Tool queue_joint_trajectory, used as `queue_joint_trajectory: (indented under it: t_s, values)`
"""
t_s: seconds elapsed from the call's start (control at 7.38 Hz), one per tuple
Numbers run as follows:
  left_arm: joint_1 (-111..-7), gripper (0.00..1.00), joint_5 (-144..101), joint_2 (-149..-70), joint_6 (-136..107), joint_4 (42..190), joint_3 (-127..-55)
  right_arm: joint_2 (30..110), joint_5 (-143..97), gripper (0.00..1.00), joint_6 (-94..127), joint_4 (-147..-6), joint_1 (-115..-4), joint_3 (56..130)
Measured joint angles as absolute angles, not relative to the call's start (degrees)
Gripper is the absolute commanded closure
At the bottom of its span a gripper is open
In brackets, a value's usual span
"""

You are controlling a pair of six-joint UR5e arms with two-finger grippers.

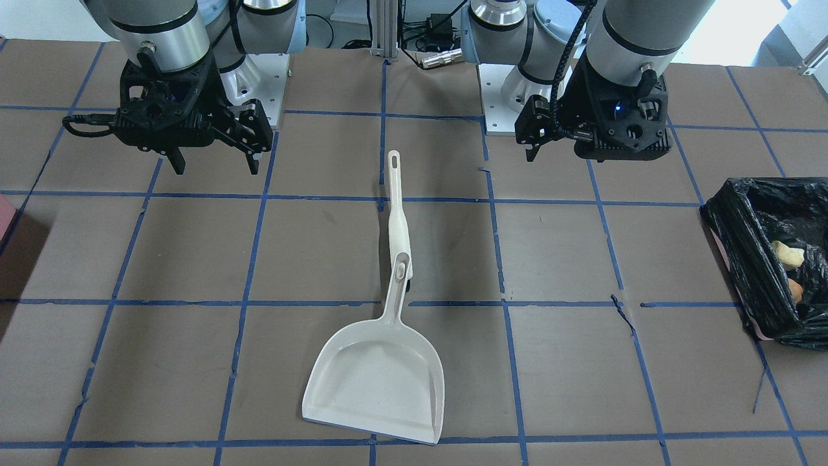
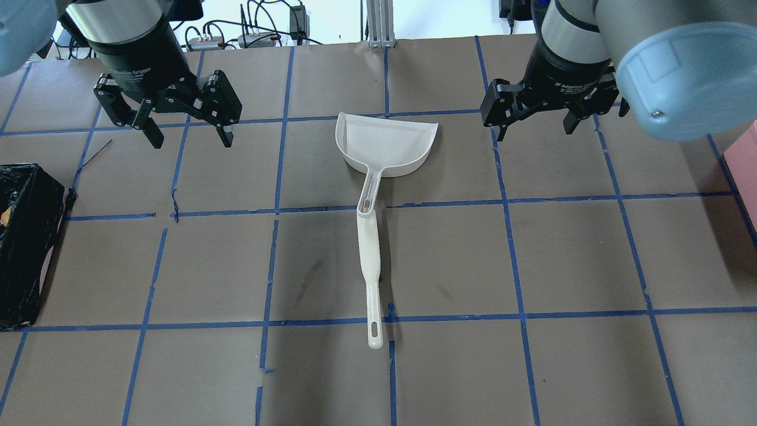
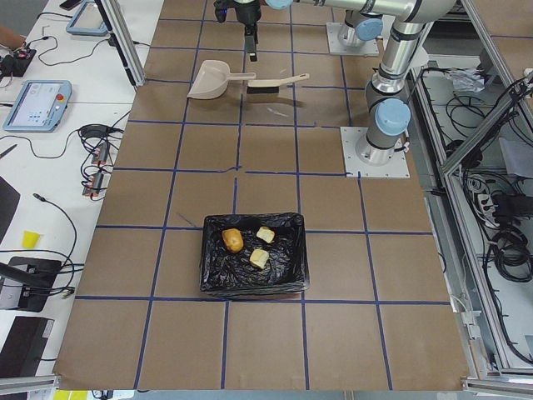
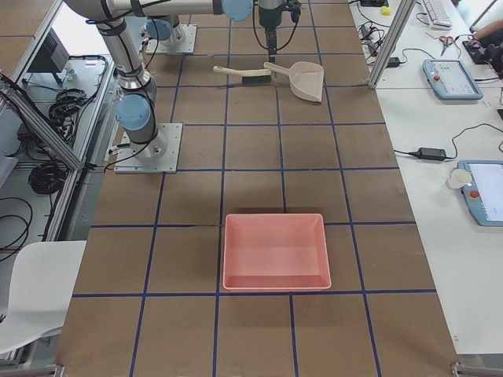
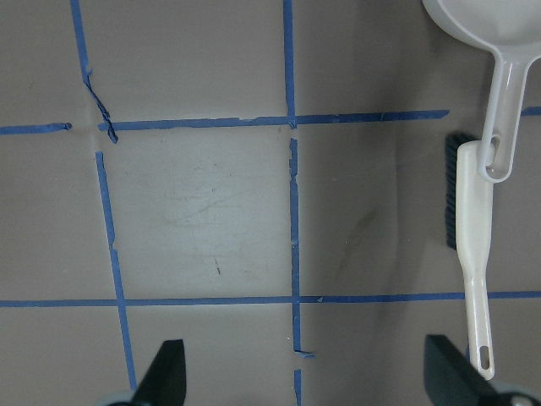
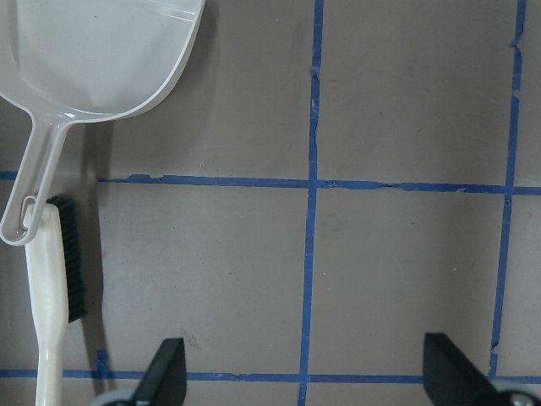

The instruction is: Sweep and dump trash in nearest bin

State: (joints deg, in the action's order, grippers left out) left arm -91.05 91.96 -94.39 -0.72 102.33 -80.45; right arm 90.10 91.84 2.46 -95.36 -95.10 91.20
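Note:
The trash, three small lumps, lies inside the black-bagged bin at the table's end on my left; two lumps show in the front view. A white dustpan lies flat mid-table, its handle end touching a white brush with dark bristles. My left gripper is open and empty, hovering left of the dustpan; the left wrist view shows bare table between its fingers. My right gripper is open and empty, right of the dustpan; the right wrist view shows the same.
A pink tray sits at the table's end on my right. The table is brown paper with a blue tape grid. Both arm bases stand at the robot's edge.

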Motion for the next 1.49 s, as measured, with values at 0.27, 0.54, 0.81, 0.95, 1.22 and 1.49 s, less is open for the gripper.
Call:
queue_joint_trajectory:
  t_s: [0.27,0.54,0.81,0.95,1.22,1.49]
  values:
    - [-91.02,0.00,91.96,-94.34,-0.60,101.82,-80.47,90.09,91.79,0.00,2.46,-95.38,-95.11,91.11]
    - [-90.97,0.00,91.99,-94.44,-0.22,100.57,-80.68,90.19,91.73,0.00,2.48,-95.38,-95.21,91.13]
    - [-90.91,0.00,92.02,-94.50,-0.11,99.92,-80.79,90.26,91.75,0.00,2.41,-95.36,-95.21,91.40]
    - [-90.89,0.00,92.02,-94.52,-0.09,99.84,-80.81,90.30,91.75,0.00,2.43,-95.36,-95.27,91.44]
    - [-90.88,0.00,92.02,-94.54,-0.09,99.84,-80.85,90.30,91.76,0.00,2.46,-95.36,-95.34,91.51]
    - [-90.77,0.00,92.02,-94.59,-0.09,99.84,-80.89,90.16,91.76,0.00,2.46,-95.36,-95.52,91.48]
